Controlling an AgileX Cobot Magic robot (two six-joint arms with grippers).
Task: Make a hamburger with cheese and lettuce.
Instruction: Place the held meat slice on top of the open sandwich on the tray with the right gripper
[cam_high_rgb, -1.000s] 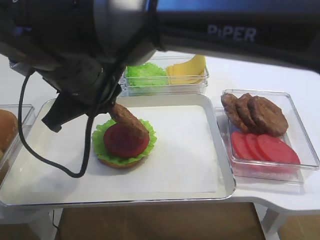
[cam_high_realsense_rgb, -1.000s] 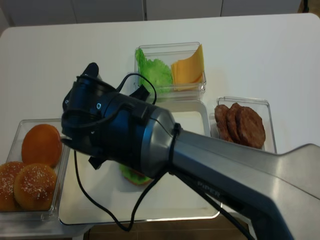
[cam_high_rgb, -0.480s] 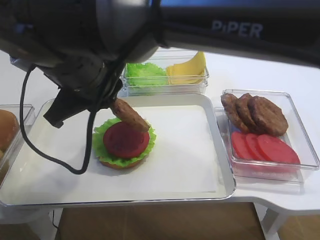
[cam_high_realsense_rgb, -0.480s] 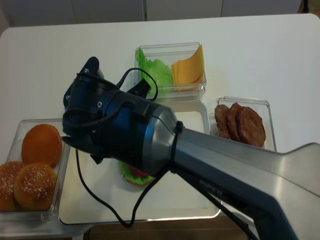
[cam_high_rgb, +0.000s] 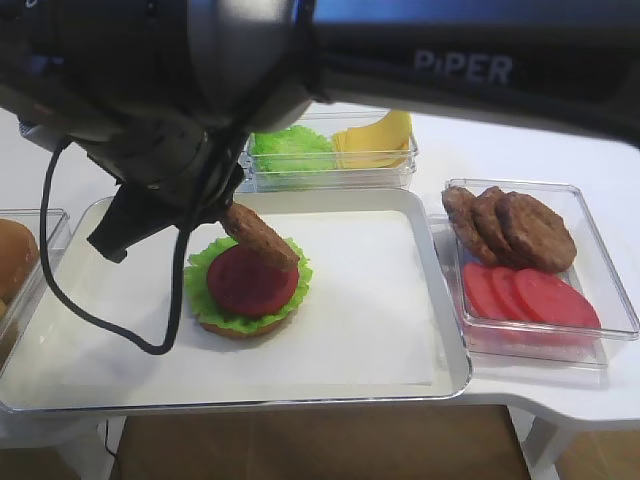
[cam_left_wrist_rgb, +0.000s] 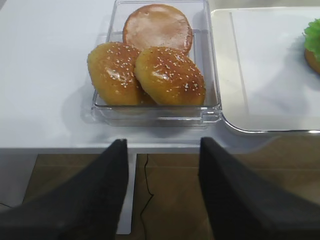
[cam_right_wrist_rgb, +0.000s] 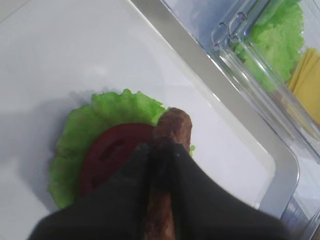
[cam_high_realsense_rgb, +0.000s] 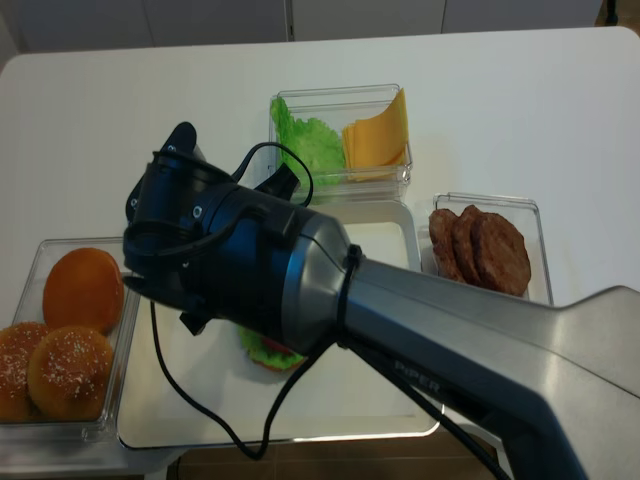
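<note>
While checking the right gripper (cam_right_wrist_rgb: 160, 150), found its jaws nearly together, pinched on a brown patty (cam_right_wrist_rgb: 172, 125) by the edge. Saw patty steeply tilted, low end just above or touching the far side of the hamburger (cam_high_rgb: 240, 322); could not tell which. Located hamburger on the tray (cam_high_rgb: 452, 330), near the middle: bun base, lettuce frill, tomato slice (cam_high_rgb: 245, 282) on top. Judged step in hand as laying the patty flat on the tomato.

Judged best to:
- shift toward the near side first, since the patty sat off-centre toward the far rim
- drop the wrist so the patty came closer to level before letting go; from that tilt, would likely flop or slide off
- lower until the free edge rested on the tomato, then part the jaws slowly and pull back along the patty's plane, not upward
- keep the fingers clear of the lettuce frill, to avoid dragging the stack across the paper

Noted cheese (cam_high_rgb: 375, 140) and lettuce (cam_high_rgb: 290, 148) side by side in the clear box behind the tray, untouched. Guessed cheese would go on next.

Found left gripper (cam_left_wrist_rgb: 161, 150) with jaws apart, holding nothing, hanging off the tabletop edge in front of the bun box (cam_left_wrist_rgb: 155, 116). Well out of the way.
</note>
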